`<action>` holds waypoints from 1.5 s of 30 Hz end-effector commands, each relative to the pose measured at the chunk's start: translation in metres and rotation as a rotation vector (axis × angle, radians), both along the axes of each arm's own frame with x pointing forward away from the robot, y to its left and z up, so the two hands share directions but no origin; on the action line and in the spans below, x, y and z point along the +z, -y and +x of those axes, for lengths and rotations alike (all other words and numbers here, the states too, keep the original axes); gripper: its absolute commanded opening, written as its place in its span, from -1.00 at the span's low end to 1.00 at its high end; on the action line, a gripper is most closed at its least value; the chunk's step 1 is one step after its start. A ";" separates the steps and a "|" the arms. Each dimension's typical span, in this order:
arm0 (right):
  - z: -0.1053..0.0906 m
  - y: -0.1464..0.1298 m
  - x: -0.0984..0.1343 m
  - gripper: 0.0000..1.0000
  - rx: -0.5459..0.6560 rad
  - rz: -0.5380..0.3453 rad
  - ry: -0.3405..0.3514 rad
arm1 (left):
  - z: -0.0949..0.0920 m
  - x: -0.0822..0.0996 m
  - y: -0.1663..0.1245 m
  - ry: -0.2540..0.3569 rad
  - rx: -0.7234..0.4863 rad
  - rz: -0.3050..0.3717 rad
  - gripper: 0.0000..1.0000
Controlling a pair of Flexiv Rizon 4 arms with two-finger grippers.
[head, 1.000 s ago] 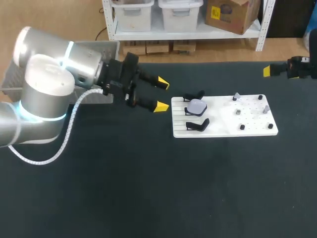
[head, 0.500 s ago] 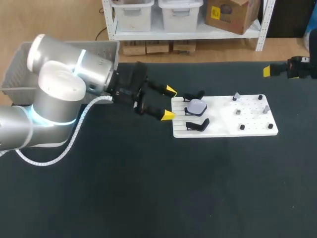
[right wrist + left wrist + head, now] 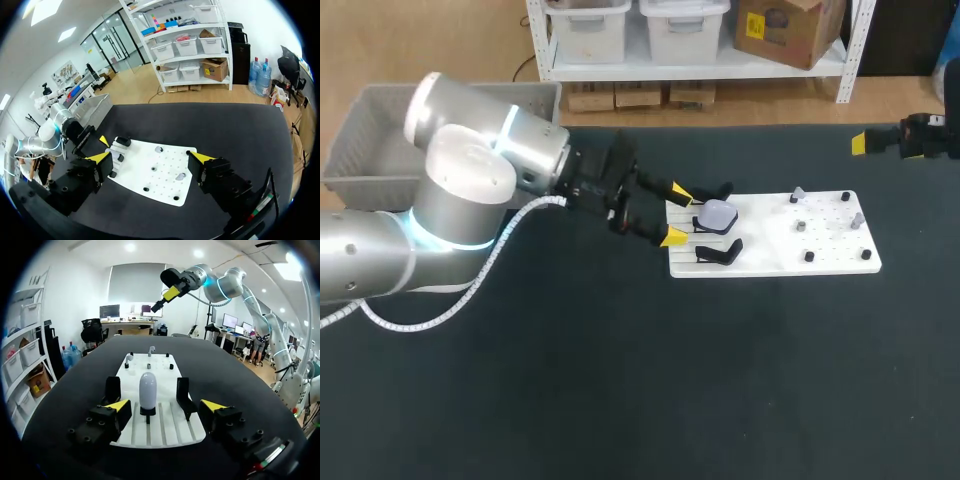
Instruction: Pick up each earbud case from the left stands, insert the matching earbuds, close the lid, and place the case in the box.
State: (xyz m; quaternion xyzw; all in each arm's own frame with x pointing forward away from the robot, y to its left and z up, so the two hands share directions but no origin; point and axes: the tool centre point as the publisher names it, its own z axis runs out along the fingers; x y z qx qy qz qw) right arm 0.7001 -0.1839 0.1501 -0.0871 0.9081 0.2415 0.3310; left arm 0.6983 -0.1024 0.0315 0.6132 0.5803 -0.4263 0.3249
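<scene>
**Left end effector (image 3: 675, 214) open before the earbud case (image 3: 718, 215).**
On the dark surface (image 3: 620, 380), its spread fingers touch nothing at the left end of the white board (image 3: 830, 250). Just ahead, the pale case sits between two empty black stands (image 3: 720, 252). The right end effector (image 3: 150, 157), also open, hangs over the far right edge. The grey box (image 3: 360, 130) sits off the far left corner.

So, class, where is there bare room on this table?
Bare: the table in front of the white board and to its right. Crowded: the board's stand end, where the left claw faces the earbud case.
</scene>
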 end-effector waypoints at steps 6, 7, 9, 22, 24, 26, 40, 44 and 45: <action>0.000 0.001 0.000 1.00 0.004 0.003 0.000 | 0.011 -0.007 0.011 -0.009 -0.027 0.016 0.71; 0.000 0.001 0.000 1.00 0.004 0.003 0.000 | 0.012 -0.008 0.012 -0.009 -0.027 0.017 0.65; 0.000 0.001 0.000 1.00 0.004 0.003 0.000 | 0.013 -0.008 0.013 -0.010 -0.027 0.019 0.64; 0.000 0.001 0.000 1.00 0.004 0.003 0.000 | 0.018 -0.012 0.022 -0.020 -0.028 0.006 0.68; 0.000 0.001 0.000 1.00 0.004 0.003 0.000 | 0.019 -0.013 0.023 -0.021 -0.031 0.005 0.68; 0.000 0.001 0.000 1.00 0.004 0.003 0.000 | 0.020 -0.013 0.024 -0.021 -0.034 0.005 0.66; 0.000 0.001 0.000 1.00 0.004 0.003 0.000 | 0.022 -0.015 0.033 -0.029 -0.048 0.001 0.47; 0.000 0.001 0.000 1.00 0.004 0.003 0.000 | 0.021 -0.015 0.035 -0.030 -0.055 0.000 0.38; 0.000 0.001 0.000 1.00 0.004 0.003 0.000 | 0.021 -0.015 0.035 -0.031 -0.055 0.000 0.35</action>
